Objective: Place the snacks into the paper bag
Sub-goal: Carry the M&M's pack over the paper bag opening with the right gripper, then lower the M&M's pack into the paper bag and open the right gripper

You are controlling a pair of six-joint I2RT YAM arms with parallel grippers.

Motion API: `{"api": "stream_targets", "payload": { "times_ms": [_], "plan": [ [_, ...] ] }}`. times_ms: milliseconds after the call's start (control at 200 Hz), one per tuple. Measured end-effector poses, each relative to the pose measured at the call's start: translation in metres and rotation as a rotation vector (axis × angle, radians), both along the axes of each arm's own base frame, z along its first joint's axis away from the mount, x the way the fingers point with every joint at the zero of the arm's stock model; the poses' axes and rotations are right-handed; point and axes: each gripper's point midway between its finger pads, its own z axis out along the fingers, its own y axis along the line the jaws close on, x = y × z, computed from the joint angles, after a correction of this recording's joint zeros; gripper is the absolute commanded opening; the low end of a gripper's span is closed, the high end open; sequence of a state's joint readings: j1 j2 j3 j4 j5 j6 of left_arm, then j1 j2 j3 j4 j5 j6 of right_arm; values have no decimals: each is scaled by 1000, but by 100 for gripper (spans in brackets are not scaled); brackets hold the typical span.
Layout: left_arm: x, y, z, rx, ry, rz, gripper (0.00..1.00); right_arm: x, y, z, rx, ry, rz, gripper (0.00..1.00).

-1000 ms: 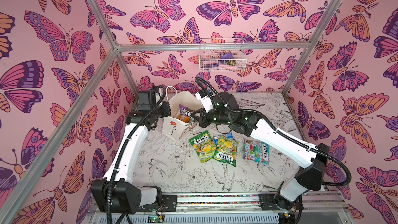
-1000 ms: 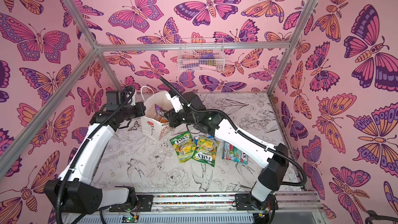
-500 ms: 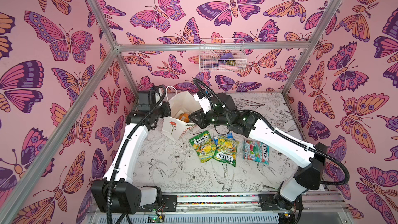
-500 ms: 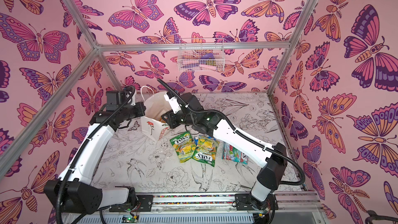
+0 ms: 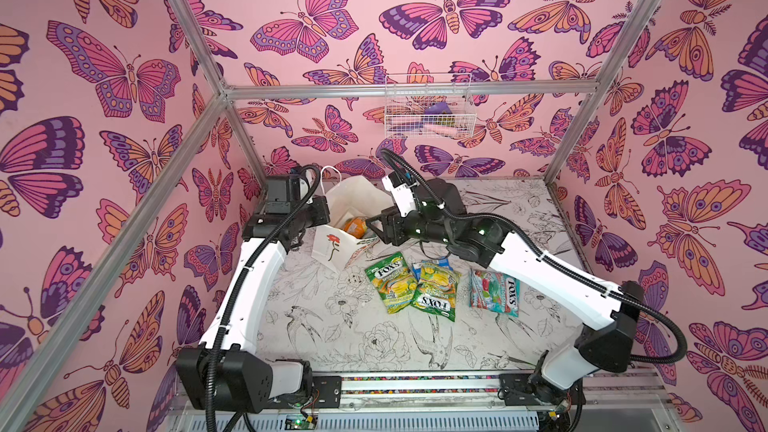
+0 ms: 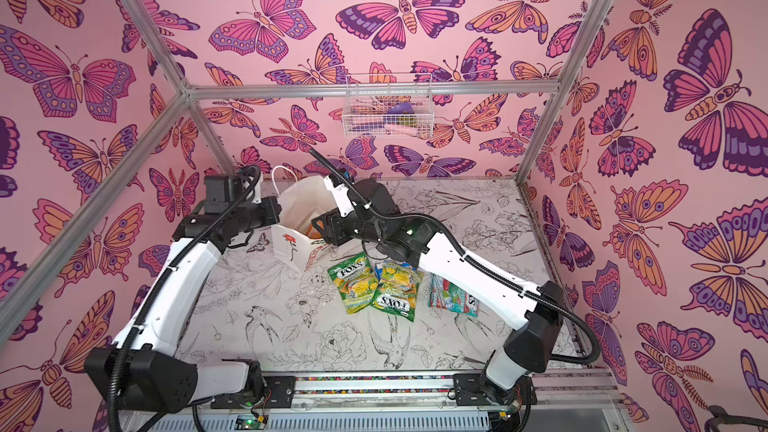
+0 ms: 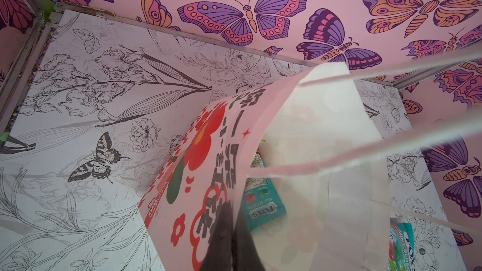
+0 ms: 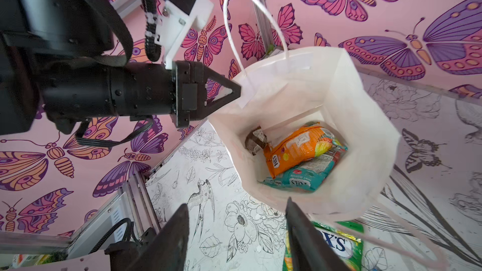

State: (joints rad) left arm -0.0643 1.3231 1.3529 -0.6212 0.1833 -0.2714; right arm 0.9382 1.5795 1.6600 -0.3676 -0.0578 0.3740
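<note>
The white paper bag [image 5: 332, 243] [image 6: 297, 209] stands open at the back left of the table. My left gripper [image 5: 322, 207] [image 7: 232, 205] [image 8: 234, 91] is shut on its rim. Inside lie an orange packet [image 8: 294, 147] [image 5: 355, 226], a teal FOX'S packet [image 8: 300, 179] [image 7: 260, 204] and a small dark wrapper [image 8: 254, 139]. My right gripper [image 5: 374, 226] [image 8: 236, 203] hangs open and holds nothing, just above the bag's near edge. On the table lie two green-yellow FOX'S bags [image 5: 388, 282] [image 5: 434, 295], a blue-white packet [image 5: 415, 270] peeking from under them, and a teal FOX'S bag [image 5: 494, 292].
A white wire basket [image 5: 428, 112] hangs on the back wall above the table. Aluminium frame posts [image 5: 577, 97] stand at the back corners. The right arm [image 5: 540, 272] stretches over the table just behind the loose packets.
My right gripper has stayed at the bag's mouth and opened. The dark wrapper it held is gone from its fingers and lies in the bag. The left arm has not moved.
</note>
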Motion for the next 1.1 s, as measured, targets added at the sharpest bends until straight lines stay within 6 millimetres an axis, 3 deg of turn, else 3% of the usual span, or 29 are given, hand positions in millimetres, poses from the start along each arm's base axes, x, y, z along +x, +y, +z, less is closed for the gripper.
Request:
{"api": "stream_targets", "payload": {
  "times_ms": [145,245,526,651,861,966,1051,1097],
  "plan": [
    [0,0,0,0,-1,0,0,-2,-20,19,18,-40,-55,70],
    [0,0,0,0,-1,0,0,2,-30,16,21,-22,-90,73],
    [0,0,0,0,-1,0,0,24,-55,-56,12,202,-163,78],
    [0,0,0,0,-1,0,0,24,-53,-65,48,259,-157,78],
    [0,0,0,0,-1,0,0,31,-38,-38,229,308,-98,75],
    [0,0,0,0,-1,0,0,39,-29,-36,293,338,-80,72],
    [0,0,0,0,-1,0,0,43,-20,-43,315,373,-65,63],
    [0,0,0,0,-1,1,0,45,-15,-48,321,393,-59,52]
  ]
}}
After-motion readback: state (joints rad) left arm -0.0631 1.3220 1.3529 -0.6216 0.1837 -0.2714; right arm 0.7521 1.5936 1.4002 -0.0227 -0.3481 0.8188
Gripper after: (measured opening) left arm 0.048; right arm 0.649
